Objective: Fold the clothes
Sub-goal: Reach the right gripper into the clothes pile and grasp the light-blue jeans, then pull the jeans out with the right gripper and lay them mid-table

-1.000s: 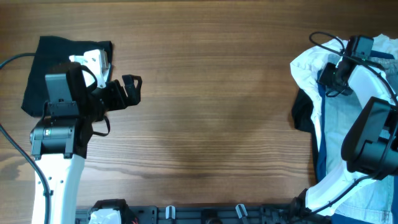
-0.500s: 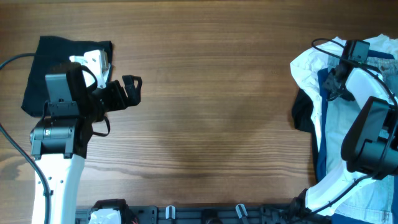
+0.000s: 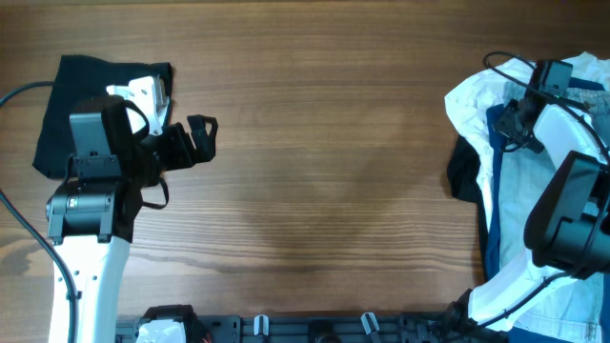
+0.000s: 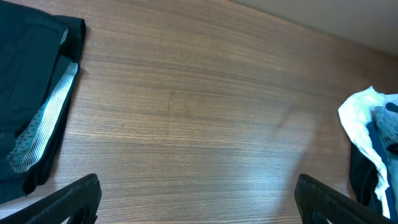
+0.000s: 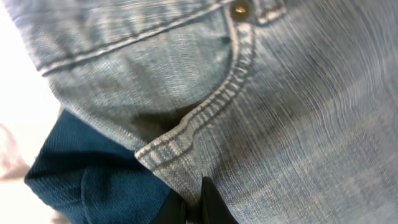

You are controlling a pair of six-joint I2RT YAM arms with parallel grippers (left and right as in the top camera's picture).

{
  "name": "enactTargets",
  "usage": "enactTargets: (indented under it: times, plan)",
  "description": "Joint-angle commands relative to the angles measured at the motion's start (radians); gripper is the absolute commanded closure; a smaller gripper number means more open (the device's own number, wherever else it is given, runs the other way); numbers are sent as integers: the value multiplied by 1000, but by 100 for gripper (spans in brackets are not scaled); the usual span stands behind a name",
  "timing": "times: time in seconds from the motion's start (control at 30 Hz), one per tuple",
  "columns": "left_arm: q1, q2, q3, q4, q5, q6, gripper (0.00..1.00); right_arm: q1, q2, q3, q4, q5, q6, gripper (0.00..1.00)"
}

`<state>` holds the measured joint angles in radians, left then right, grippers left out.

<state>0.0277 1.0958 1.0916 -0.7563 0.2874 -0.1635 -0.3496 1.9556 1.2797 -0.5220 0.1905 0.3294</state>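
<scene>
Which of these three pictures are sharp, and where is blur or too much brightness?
Overhead: sharp, even light, a faint shadow on the table. Left wrist: sharp, no glare. Right wrist: close on the denim shorts, pocket stitching clear, right side smeared; the white cloth at the left edge is washed out.

two grippers (image 3: 207, 138) (image 5: 202, 202), one folded black garment (image 3: 65, 100), one heap of clothes (image 3: 469, 103).

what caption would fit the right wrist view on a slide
Right gripper pinching the pocket edge of the denim shorts, with a dark teal garment showing underneath.
</scene>
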Motion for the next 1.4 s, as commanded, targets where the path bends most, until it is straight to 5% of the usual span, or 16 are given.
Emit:
enactTargets:
  times: [0.0, 0.33, 0.63, 0.67, 0.73, 0.8, 0.83, 1.07, 1.37]
  plan:
    - [-4, -3, 20, 3, 19, -5, 0, -16, -68, 21, -12, -35, 67, 96]
    - [-3, -3, 20, 18, 15, -5, 0, 90, -486, 129, -7, -466, -117, 96]
    - [-3, -29, 21, 54, -30, -5, 0, 818, -583, 121, -23, -472, -143, 96]
    - [-3, -35, 21, 58, -43, -4, 0, 896, -558, 121, -25, -452, -142, 83]
    - [-3, -55, 21, 69, -79, -2, 0, 1041, -505, 121, -29, -319, -142, 36]
    - [-3, -72, 21, 76, -98, -2, 0, 1092, -486, 121, -30, -211, -135, 23]
    - [-3, -86, 21, 83, -99, -1, 0, 1101, -480, 121, -37, -136, -111, 16]
    - [-15, -74, 21, 94, -78, -2, 0, 962, -552, 122, -102, -82, -14, 17]
    - [-122, 256, 21, 88, -71, -2, 9, 665, -621, 121, -392, -200, 66, 23]
